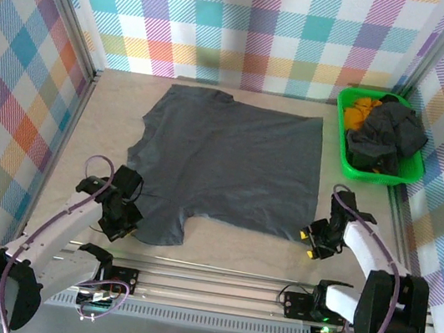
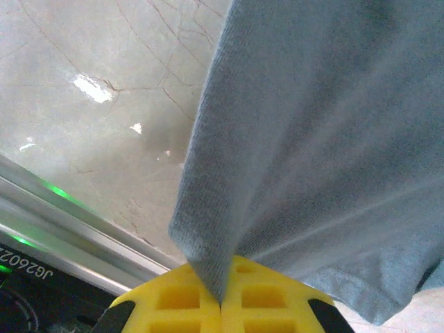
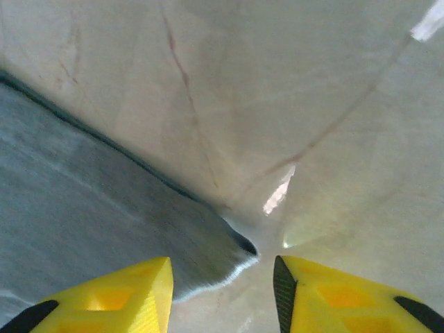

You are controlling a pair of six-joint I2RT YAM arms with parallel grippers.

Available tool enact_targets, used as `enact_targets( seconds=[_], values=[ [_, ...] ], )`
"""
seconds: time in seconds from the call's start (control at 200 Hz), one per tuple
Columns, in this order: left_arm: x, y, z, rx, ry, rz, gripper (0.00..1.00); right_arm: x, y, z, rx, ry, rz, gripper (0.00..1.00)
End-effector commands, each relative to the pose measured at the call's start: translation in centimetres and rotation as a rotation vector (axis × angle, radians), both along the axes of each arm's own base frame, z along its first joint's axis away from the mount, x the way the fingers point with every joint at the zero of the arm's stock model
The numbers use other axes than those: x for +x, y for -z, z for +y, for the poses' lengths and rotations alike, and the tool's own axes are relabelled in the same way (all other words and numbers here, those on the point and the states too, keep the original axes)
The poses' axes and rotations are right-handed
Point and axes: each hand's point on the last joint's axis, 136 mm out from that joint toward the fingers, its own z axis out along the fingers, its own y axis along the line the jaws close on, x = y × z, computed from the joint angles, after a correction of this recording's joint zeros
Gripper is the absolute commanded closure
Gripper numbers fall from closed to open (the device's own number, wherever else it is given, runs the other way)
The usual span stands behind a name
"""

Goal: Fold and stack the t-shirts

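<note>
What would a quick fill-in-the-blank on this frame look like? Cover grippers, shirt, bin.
1. The left gripper is ____ on an edge of the t-shirt.
2. The right gripper has its jaws ____, with one finger on each side of the t-shirt's corner.
3. The bin at the table's far right is ____ in colour.
4. A cloth coloured ____ lies in the bin.

Missing words: shut; open; green; orange.
</note>
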Motion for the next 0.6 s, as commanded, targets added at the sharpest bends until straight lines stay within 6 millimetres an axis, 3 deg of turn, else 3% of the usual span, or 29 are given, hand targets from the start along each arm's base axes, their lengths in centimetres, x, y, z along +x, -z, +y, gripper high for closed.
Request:
enact_targets(
  seconds=[0.0, 0.175, 0.3, 0.595],
  values=[
    [-0.9, -0.7, -0.3, -0.01, 0.045, 0.048, 1.0, 1.3, 0.3, 0.1, 0.017, 0.01, -0.039, 0.6],
    [-1.5, -0.8, -0.3, -0.018, 0.065, 0.051, 1.0, 0.4, 0.8, -0.1, 0.005, 0.004, 0.009, 0.81],
    [-2.0, -1.1, -0.4, -0.03, 0.08, 0.053, 1.0, -0.3, -0.3, -1.1, -0.057, -0.004, -0.01, 1.0],
    [-4.0, -3.3, -0.5, -0.039, 0.182, 0.057, 1.0, -3.6, -3.4, -1.2, -0.071, -0.083, 0.023, 1.0]
  ],
)
